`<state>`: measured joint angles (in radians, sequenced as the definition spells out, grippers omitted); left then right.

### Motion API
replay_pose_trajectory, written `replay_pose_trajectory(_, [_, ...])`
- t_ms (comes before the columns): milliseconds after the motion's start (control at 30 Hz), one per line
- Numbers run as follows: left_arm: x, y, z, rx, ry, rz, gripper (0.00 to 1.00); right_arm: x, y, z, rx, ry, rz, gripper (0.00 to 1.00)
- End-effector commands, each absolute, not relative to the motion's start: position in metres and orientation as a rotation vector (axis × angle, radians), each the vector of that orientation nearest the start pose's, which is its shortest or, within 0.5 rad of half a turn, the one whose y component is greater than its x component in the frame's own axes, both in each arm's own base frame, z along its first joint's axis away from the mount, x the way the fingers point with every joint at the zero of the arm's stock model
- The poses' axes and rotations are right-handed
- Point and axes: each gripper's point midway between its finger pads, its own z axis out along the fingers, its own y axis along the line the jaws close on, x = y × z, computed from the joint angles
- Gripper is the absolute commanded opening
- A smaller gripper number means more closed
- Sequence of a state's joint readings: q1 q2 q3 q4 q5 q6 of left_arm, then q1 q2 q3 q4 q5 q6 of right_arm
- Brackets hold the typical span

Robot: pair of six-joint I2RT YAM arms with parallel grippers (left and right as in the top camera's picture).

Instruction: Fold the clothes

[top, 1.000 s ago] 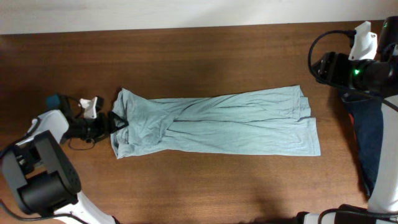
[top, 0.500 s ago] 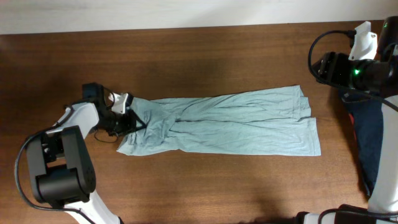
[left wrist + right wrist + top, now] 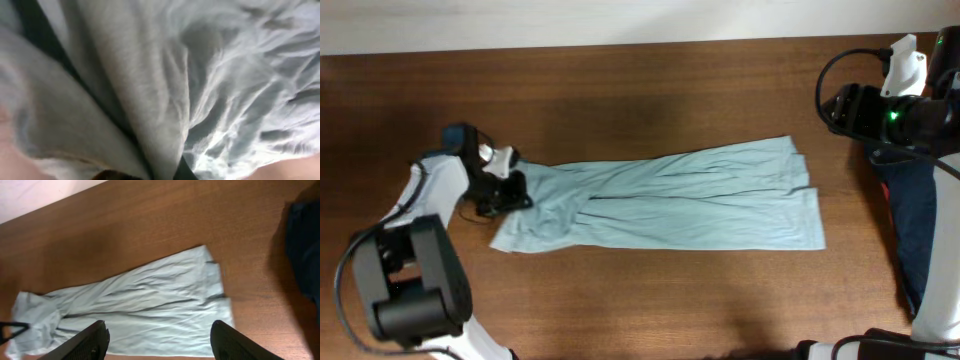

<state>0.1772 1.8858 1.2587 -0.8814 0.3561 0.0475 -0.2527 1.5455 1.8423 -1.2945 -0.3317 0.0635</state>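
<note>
The T-shirt [image 3: 670,205] lies as a long strip running left to right across the table [image 3: 650,90], its left end pinched in the left gripper [image 3: 512,190], while the right gripper [image 3: 160,332] hangs spread wide, well apart beyond its right end.

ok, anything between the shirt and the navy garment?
Nothing, just bare table between the T-shirt and the navy garment; clearest in the overhead view.

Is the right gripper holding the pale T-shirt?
No, the right gripper is open and empty; the T-shirt lies flat beyond it.
</note>
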Motion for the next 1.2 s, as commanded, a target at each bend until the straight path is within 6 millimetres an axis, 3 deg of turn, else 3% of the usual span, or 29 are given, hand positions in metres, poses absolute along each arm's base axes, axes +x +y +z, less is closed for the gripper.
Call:
replay_pose_trajectory(0, [0.379,0.039,0.094,-0.16,2.878,-0.227,0.01,0.363,-0.035,0.311,0.267,2.498,0.357,0.7])
replay_pose_trajectory(367, [0.376,0.024,0.114,-0.047,2.923,-0.118,0.0,0.363,-0.035,0.311,0.267,2.498,0.357,0.7])
replay_pose_trajectory(533, [0.386,-0.001,0.152,0.089,2.891,0.075,0.01,0.363,-0.035,0.311,0.267,2.498,0.356,0.7])
replay_pose_trajectory(700, [0.397,-0.048,0.175,0.251,2.796,0.216,0.01,0.363,-0.035,0.311,0.267,2.498,0.357,0.7])
replay_pose_trajectory(867, [0.391,-0.098,0.154,0.417,2.816,0.211,0.01,0.362,-0.035,0.311,0.277,2.499,0.36,0.7])
replay_pose_trajectory(1167, [0.378,-0.158,0.093,0.556,2.892,0.302,0.01,0.362,-0.035,0.311,0.277,2.5,0.361,0.7])
